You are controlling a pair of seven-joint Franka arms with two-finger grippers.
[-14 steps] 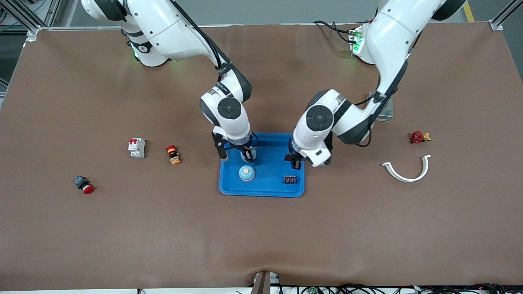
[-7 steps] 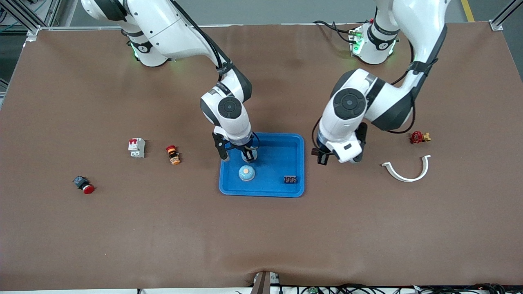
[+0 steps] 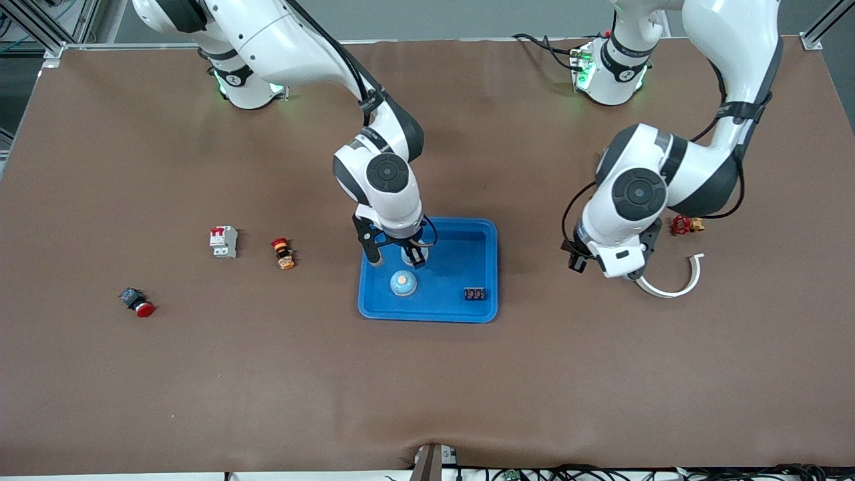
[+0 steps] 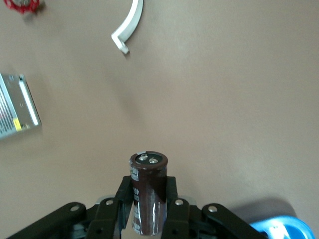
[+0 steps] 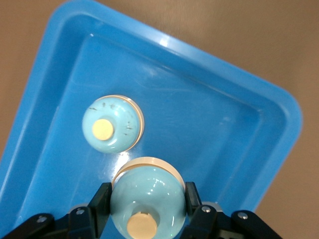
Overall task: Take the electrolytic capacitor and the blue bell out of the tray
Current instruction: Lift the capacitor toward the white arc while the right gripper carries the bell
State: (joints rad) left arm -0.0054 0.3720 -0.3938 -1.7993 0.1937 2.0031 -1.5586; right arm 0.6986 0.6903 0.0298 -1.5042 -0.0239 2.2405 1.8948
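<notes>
Front view, tray: you see the bright-blue tray (image 3: 427, 270) at the table's middle, with one blue bell (image 3: 403, 283) sitting in it and a small black display module (image 3: 475, 293) nearer the camera at the corner toward the left arm's end.
Front view, right gripper: your right gripper (image 3: 398, 254) hangs over the tray just above that resting bell; a second ago it sat lower in the tray, so it has begun to lift.
Front view, left gripper: your left gripper (image 3: 578, 259) has travelled from over the tray out to bare table between the tray and the white curved clip (image 3: 668, 284), toward the left arm's end.
Front view, bystanders: a red valve handle (image 3: 682, 224), a red-and-white circuit breaker (image 3: 224, 241), an orange-and-red push button (image 3: 282, 253) and a red emergency button (image 3: 137, 302) lie on the mat, unmoved.
Left wrist view, jaws: they are clamped on the electrolytic capacitor (image 4: 148, 191), a dark brown can held upright with its two terminals up, over open mat; the tray's corner (image 4: 286, 230) shows at the edge, and a grey mesh box (image 4: 17, 107) lies apart.
Left wrist view, meaning: the capacitor is already clear of the tray, so you likely need only lower and release.
Right wrist view, jaws: they are closed around a second blue bell (image 5: 148, 200), carried above the tray floor (image 5: 199, 129), beside the resting bell (image 5: 112, 124).
Right wrist view, meaning: this bell is lifted but not yet out; you probably carry it over the rim next.
</notes>
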